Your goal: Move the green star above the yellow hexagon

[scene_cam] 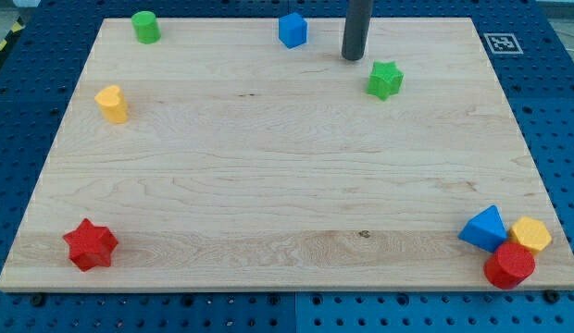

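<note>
The green star (pixel 385 80) lies on the wooden board near the view's top, right of centre. The yellow hexagon (pixel 530 235) sits at the view's bottom right corner, touching a blue triangle (pixel 484 228) on its left and a red cylinder (pixel 509 266) below it. My tip (pixel 353 57) comes down from the view's top and stands just up and left of the green star, a small gap apart from it.
A blue cube (pixel 293 30) lies left of the rod near the top edge. A green cylinder (pixel 145 27) is at the top left, a yellow heart-like block (pixel 112 104) at the left, and a red star (pixel 91 244) at the bottom left.
</note>
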Robot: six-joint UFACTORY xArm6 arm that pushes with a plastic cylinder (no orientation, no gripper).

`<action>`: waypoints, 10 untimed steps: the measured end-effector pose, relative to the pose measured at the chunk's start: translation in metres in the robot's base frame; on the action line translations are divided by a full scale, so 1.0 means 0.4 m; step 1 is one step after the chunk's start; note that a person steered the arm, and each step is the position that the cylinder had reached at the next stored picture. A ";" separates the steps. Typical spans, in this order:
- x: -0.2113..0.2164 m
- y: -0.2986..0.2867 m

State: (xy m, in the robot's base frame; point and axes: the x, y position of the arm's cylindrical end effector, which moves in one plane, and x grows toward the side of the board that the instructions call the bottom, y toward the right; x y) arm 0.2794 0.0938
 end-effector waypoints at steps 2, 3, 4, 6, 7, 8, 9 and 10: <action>0.038 0.012; 0.080 0.012; 0.082 0.016; 0.076 0.091; 0.080 0.135; 0.116 0.158; 0.150 0.158; 0.164 0.148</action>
State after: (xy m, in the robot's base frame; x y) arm 0.3449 0.1530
